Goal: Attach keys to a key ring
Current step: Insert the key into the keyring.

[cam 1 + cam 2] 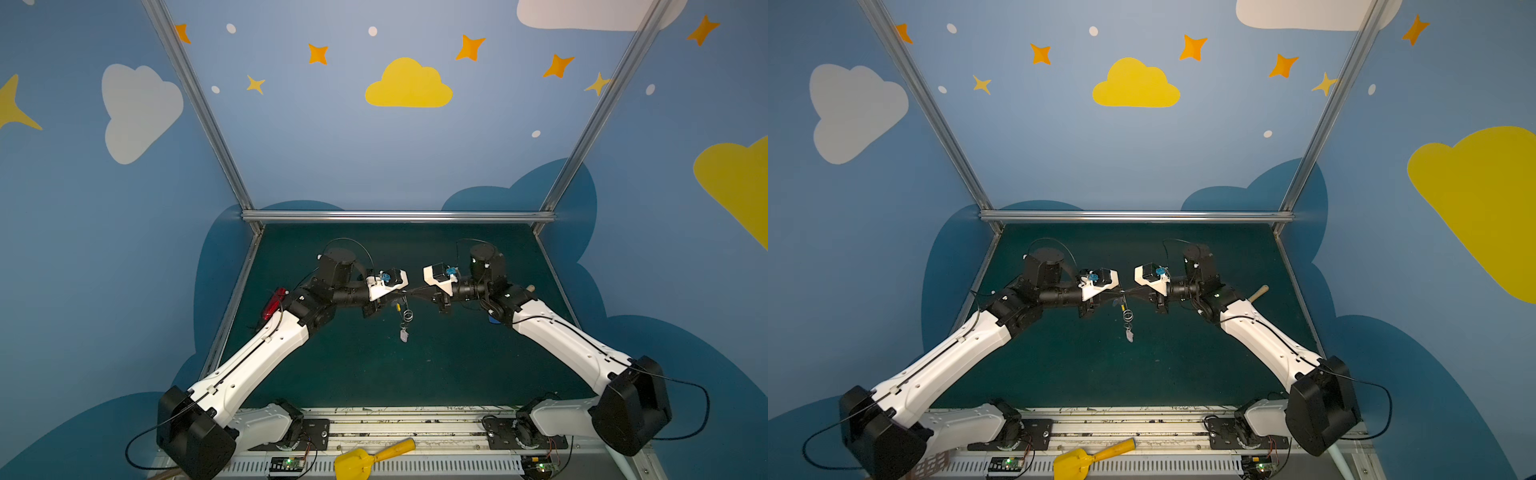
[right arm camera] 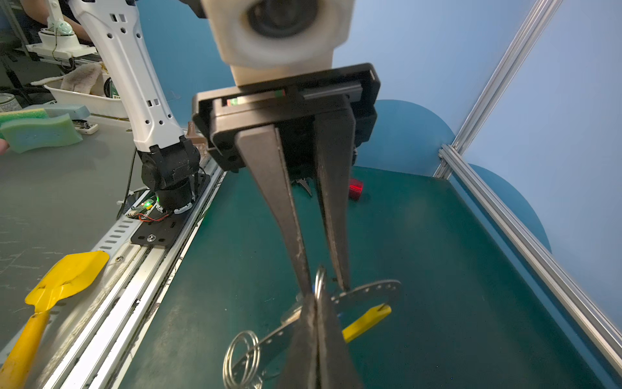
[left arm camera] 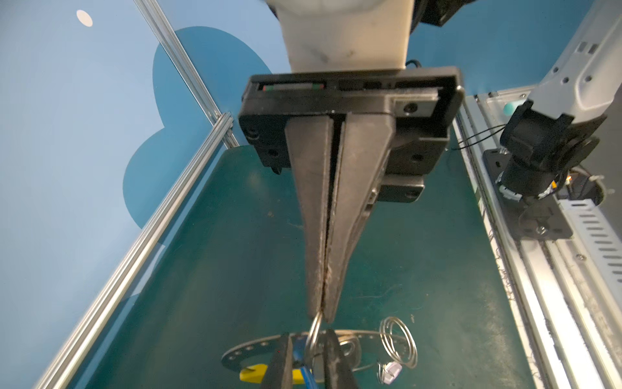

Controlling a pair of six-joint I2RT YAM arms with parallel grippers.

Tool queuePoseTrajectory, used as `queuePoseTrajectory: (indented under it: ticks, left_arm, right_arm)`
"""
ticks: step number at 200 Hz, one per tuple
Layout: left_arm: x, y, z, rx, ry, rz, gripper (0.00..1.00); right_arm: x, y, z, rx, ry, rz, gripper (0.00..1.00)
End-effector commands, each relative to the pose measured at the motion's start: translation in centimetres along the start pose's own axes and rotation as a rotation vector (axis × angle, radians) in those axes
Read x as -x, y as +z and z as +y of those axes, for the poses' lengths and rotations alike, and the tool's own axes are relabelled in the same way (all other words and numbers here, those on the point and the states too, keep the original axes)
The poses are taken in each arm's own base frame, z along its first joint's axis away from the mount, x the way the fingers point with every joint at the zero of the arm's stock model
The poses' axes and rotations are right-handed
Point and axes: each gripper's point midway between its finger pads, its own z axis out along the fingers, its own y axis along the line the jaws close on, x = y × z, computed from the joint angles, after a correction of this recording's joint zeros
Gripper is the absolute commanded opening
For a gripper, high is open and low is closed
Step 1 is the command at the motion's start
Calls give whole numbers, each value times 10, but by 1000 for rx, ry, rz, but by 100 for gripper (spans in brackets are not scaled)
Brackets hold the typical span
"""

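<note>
Grippers meet tip to tip over the middle of the green table (image 1: 365, 365) in both top views, the left gripper (image 1: 400, 293) reaching from the left and the right gripper (image 1: 415, 293) from the right, with the key ring (image 1: 400, 308) hanging in the air just beneath them and the white fob (image 1: 404, 335) dangling lowest. The left wrist view shows the right gripper (image 3: 321, 313) clenched on a small split ring (image 3: 311, 340), while the left gripper's fingers (image 3: 277, 367) stand narrowly apart on either side of that ring and a blue tag (image 3: 298, 353); I cannot tell whether they pinch anything. The right wrist view shows the same clenched tips on the split ring (image 2: 319, 278), with the key ring's perforated band (image 2: 380, 289) and yellow sleeve (image 2: 367, 321) just beside them, clear of the table.
</note>
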Motion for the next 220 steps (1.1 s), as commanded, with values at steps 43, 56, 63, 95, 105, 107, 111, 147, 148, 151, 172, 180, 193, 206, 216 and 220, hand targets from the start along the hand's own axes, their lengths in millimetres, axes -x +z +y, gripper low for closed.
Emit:
queuePoseTrajectory:
  ticks: [43,56,63,95,105,107,111,147,148,151,172,180,193,206,216,220]
  left_arm:
    - [12,1,-1,-47,28,-19,4]
    - [13,0,-1,-54,26,-10,4]
    - [13,0,-1,-59,21,-1,4]
    - [11,-3,-1,-89,-19,75,3]
    - [10,-3,0,-96,-27,96,3]
    - [10,-3,0,-97,-29,100,3]
    - [10,-4,0,-98,-30,108,3]
    - [10,-7,-1,-126,-52,165,3]
    - [10,-6,-1,-128,-54,168,3]
    - [9,-6,0,-128,-57,172,4]
    - [11,-7,0,-134,-65,194,4]
    - [12,-7,0,-132,-66,198,3]
    - [12,-6,1,-130,-72,212,3]
    - [12,-4,0,-135,-72,230,3]
    - [12,-2,0,-135,-72,245,3]
    - [12,-2,0,-134,-72,251,3]
  right_arm:
    - [1,-3,0,4,-3,-2,0]
    - [-4,-2,-4,-17,14,20,0]
    - [-6,-2,-7,-34,20,33,1]
    - [-12,-6,-15,-105,10,80,21]
    - [-12,-8,-15,-120,-13,86,25]
    - [-12,-8,-15,-120,-20,85,26]
    - [-12,-9,-15,-125,-28,86,27]
    - [-4,-15,-11,-156,-106,74,31]
    - [-4,-15,-11,-158,-109,72,31]
    - [-2,-16,-11,-162,-117,68,32]
    - [5,-17,-8,-177,-155,44,32]
    - [7,-16,-7,-177,-165,38,32]
    - [9,-14,-5,-174,-174,31,32]
    - [13,-10,-3,-167,-189,24,31]
    - [13,-7,-2,-167,-201,26,31]
    - [13,-6,-2,-168,-205,27,30]
